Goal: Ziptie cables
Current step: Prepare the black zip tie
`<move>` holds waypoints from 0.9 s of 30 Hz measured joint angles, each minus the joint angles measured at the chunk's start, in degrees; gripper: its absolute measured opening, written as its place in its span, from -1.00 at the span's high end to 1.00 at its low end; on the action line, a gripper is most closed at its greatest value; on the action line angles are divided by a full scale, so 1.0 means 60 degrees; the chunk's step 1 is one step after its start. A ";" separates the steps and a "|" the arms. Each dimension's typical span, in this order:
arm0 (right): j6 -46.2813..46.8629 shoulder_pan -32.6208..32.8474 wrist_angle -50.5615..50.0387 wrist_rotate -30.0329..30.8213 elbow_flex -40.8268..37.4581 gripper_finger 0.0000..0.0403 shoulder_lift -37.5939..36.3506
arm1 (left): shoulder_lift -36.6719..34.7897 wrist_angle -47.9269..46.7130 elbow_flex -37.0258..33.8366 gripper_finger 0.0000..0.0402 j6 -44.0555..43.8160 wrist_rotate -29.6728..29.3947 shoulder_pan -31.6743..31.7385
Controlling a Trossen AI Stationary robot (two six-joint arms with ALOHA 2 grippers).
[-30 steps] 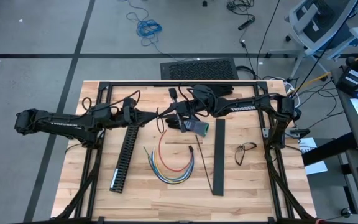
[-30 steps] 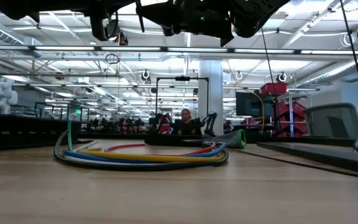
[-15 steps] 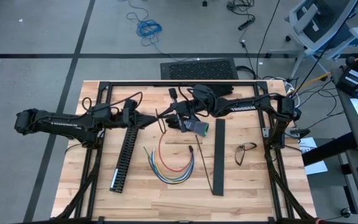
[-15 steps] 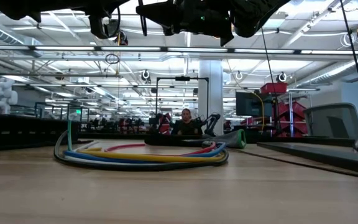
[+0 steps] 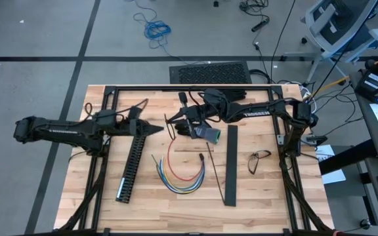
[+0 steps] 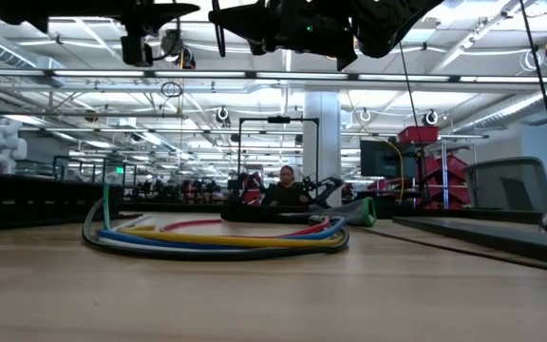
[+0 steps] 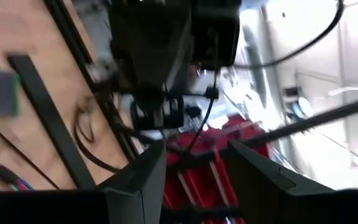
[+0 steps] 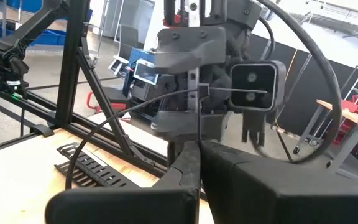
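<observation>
The cables [image 5: 179, 174], a bundle of red, yellow, blue and green wires, lie curled on the table's middle and also show in the low view [image 6: 216, 237]. No gripper touches them. My right gripper [image 5: 176, 126] hovers above the table beyond the cables. It is shut on a thin black zip tie [image 8: 199, 112]. My left gripper [image 5: 157, 129] is open and empty [image 7: 191, 177]. It faces the right gripper from the left, a short way off, above the top of the black duct. My right gripper pinches the zip tie between its two shut fingers [image 8: 185, 168]. The strip [image 8: 199, 124] sticks out past the fingertips. The fingers lie about level and point toward the table's left. The zip tie is lifted clear of the table.
A long black slotted duct [image 5: 131, 160] lies left of the cables. A flat black strip [image 5: 230, 164] lies right of them. A small dark wire loop [image 5: 259, 159] lies farther right. A grey-green glove [image 5: 212, 134] sits under the right arm. A black frame [image 5: 176, 87] borders the table.
My left gripper has barely shifted and has turned about its own axis. My right gripper has kept still with the zip tie. The cables have not moved.
</observation>
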 joint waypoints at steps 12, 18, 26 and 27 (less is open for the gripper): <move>0.0309 0.0092 -0.0037 0.0011 0.0004 1.00 0.0000 | -0.0265 0.0035 0.0000 0.18 0.0525 -0.1030 0.0569; 0.0312 0.0149 -0.0055 0.0233 0.0004 1.00 0.0000 | 0.0508 0.1319 0.0011 0.18 0.0240 -0.0788 0.0596; 0.0345 0.0153 -0.0202 0.0259 0.0004 1.00 0.0000 | 0.0667 0.1887 0.0018 0.18 -0.0256 -0.0802 0.0669; 0.0345 0.0153 -0.0238 0.0258 0.0004 1.00 0.0000 | 0.0667 0.1944 0.0018 0.18 -0.0259 -0.0780 0.0669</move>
